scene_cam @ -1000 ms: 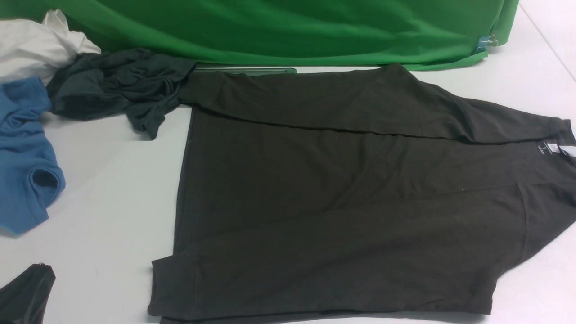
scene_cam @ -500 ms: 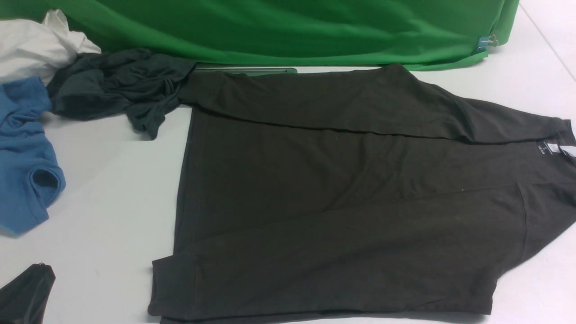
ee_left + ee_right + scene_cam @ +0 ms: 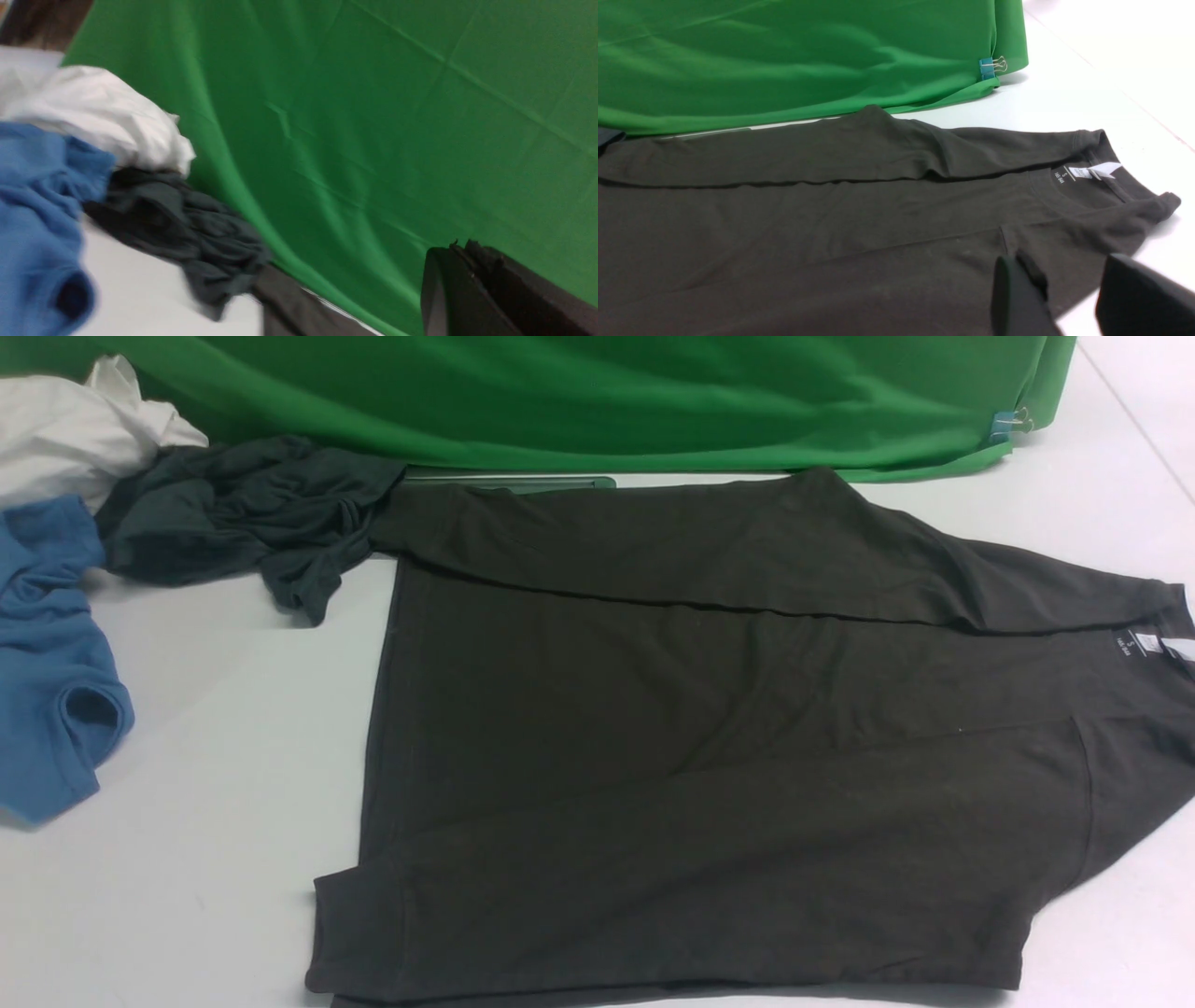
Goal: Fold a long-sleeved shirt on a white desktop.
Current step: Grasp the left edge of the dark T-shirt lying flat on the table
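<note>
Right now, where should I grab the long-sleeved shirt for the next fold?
Probably the hem end of the long-sleeved shirt, coming from the robot's left: both sleeves lie folded in, that edge lies free, and the left gripper is on that side.

open white desktop (image 3: pixel 215 728) left of shirt (image 3: pixel 709 756), teal-grey garment (image 3: pixel 233 513) heaped beyond

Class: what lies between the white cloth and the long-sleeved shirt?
The teal-grey garment, reaching from the white cloth to a sleeve of the long-sleeved shirt; seen in the front view.

Dark shirt (image 3: pixel 709 756) flat on wht desk (image 3: pixel 233 756)
</note>
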